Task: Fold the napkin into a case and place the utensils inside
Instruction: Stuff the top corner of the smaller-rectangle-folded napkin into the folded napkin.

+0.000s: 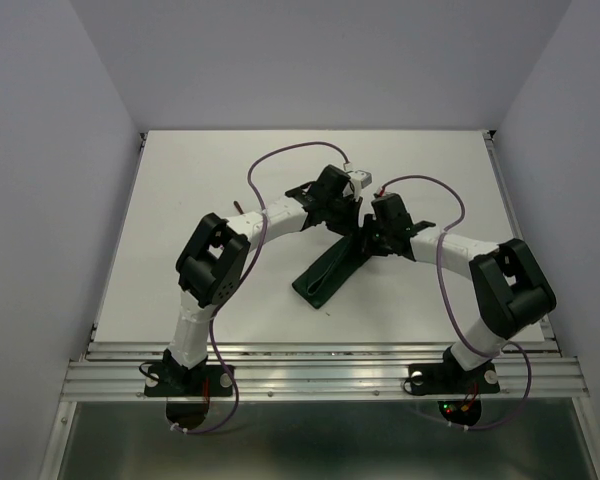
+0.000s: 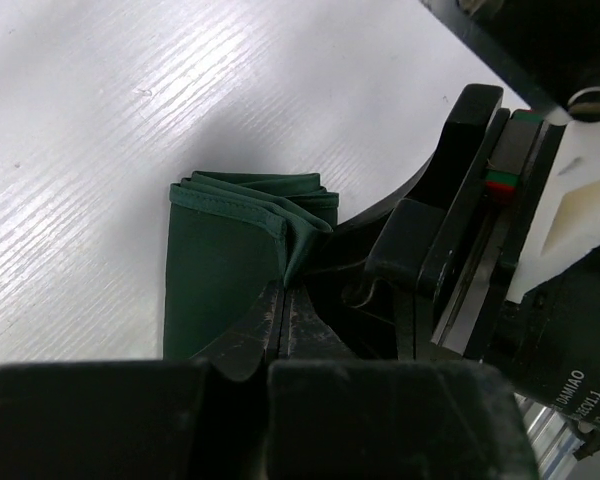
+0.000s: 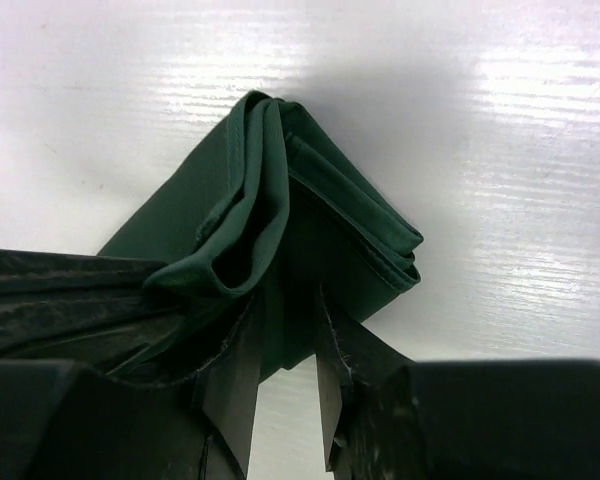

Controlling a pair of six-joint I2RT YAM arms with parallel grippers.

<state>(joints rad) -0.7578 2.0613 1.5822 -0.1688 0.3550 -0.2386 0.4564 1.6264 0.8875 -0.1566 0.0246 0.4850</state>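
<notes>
The dark green napkin (image 1: pixel 325 275) lies folded into a long narrow strip in the middle of the table, and both grippers meet at its far end. My left gripper (image 2: pixel 283 290) is shut, pinching the edge of the napkin (image 2: pixel 220 265) where several folded layers stack up. My right gripper (image 3: pixel 290 300) straddles a thick fold of the napkin (image 3: pixel 320 215), with cloth filling the gap between its fingertips. From above, the left gripper (image 1: pixel 352 222) and the right gripper (image 1: pixel 372 240) sit close together. The utensils are out of view except for a brown end beside the left arm.
The white table (image 1: pixel 200 200) runs to an aluminium rail (image 1: pixel 320 380) at the near edge. Grey walls close in the sides and back. Purple cables (image 1: pixel 265 165) loop over both arms. The right gripper's black body (image 2: pixel 450 250) crowds the left wrist view.
</notes>
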